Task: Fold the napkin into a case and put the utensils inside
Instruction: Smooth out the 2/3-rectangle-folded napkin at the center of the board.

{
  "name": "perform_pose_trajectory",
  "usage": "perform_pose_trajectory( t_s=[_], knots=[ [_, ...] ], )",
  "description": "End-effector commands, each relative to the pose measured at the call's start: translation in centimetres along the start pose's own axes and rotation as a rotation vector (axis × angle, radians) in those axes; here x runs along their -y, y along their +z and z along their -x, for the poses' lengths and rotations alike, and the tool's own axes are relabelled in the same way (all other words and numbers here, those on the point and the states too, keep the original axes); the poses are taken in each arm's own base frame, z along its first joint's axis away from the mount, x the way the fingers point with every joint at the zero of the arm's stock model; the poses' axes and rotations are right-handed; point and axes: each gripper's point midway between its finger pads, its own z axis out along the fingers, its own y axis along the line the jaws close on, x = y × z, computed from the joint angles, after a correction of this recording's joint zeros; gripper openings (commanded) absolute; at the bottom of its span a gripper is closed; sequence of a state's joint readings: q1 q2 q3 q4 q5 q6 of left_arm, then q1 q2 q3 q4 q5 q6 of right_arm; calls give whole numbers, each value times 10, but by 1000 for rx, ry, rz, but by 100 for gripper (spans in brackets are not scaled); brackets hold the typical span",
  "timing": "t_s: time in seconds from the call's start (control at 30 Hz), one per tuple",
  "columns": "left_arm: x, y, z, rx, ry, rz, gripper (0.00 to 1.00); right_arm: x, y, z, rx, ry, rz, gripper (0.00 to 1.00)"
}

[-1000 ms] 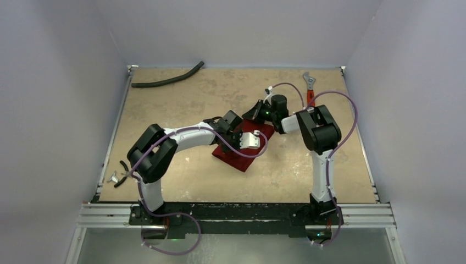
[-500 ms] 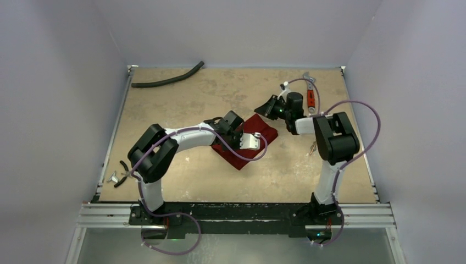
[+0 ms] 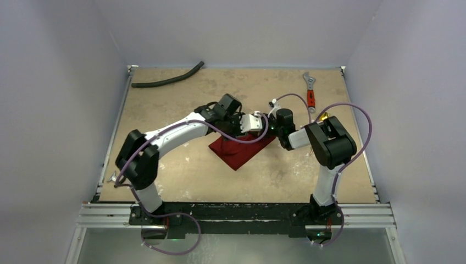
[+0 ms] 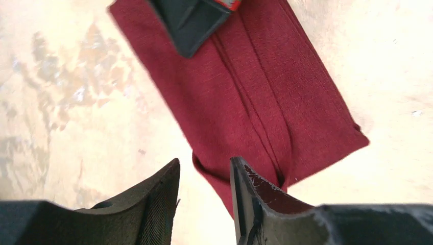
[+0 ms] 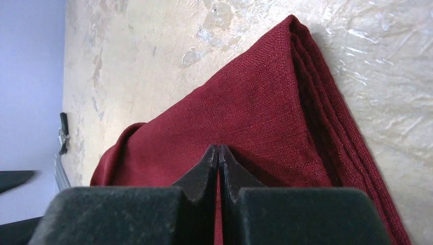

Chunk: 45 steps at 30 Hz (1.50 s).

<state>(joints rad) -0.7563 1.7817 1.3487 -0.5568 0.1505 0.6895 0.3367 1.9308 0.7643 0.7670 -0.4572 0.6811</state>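
Nearest you, the napkin [image 4: 265,97] lies on the table [image 3: 181,170] in front of both arms. It is folded into a narrow layered rectangle, a case in the making.

Left gripper [image 4: 204,168]: jaws apart, gripping nothing, raised over one short end. One finger overlaps the corner in the wrist view.

Right gripper [image 5: 218,149]: closed tip to tip, tips down on the other end of the cloth. Whether a top layer is nipped between them, you cannot tell from here.

Beyond, the utensils [image 3: 324,116] show only as a gold glint by the right arm's elbow, not in the case. Farther back are the wrench [image 3: 309,88] and the hose [image 3: 167,80], well apart from the work.

Risks:
- Slide the right tips and the layers shear, so the fold opens.
- Lower the left claw carelessly and it snags the corner.
- The claws sit very near each other, and a crossing move knocks them together.
- A swing of the right elbow can sweep the utensils.
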Motion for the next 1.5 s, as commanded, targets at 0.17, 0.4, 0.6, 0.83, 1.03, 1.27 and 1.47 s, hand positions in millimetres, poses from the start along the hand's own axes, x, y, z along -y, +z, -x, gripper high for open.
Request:
perform_pose_trajectory(
  t_s=[0.17,0.4,0.6,0.83,1.03,1.27,1.47],
  knots=[
    [50,-31,-56,-38,-417,-129,31,17,-16,-25,76,56,-131,2],
    [55,-5,-60,-67,-401,-148,30,9,-21,-36,102,93,-148,1],
    [69,11,-76,-119,-432,-185,24,9,-32,-37,143,121,-175,0],
    [64,14,-113,-180,-213,-76,0,-7,-47,-42,128,135,-146,6],
    [49,8,-120,-196,-53,-16,0,-37,-54,-30,92,89,-82,16],
    [39,4,-112,-192,-18,14,0,-71,-75,-23,72,-13,6,17],
    [28,-4,-101,-155,8,52,0,-36,-90,-64,34,94,-79,0]
  ],
)
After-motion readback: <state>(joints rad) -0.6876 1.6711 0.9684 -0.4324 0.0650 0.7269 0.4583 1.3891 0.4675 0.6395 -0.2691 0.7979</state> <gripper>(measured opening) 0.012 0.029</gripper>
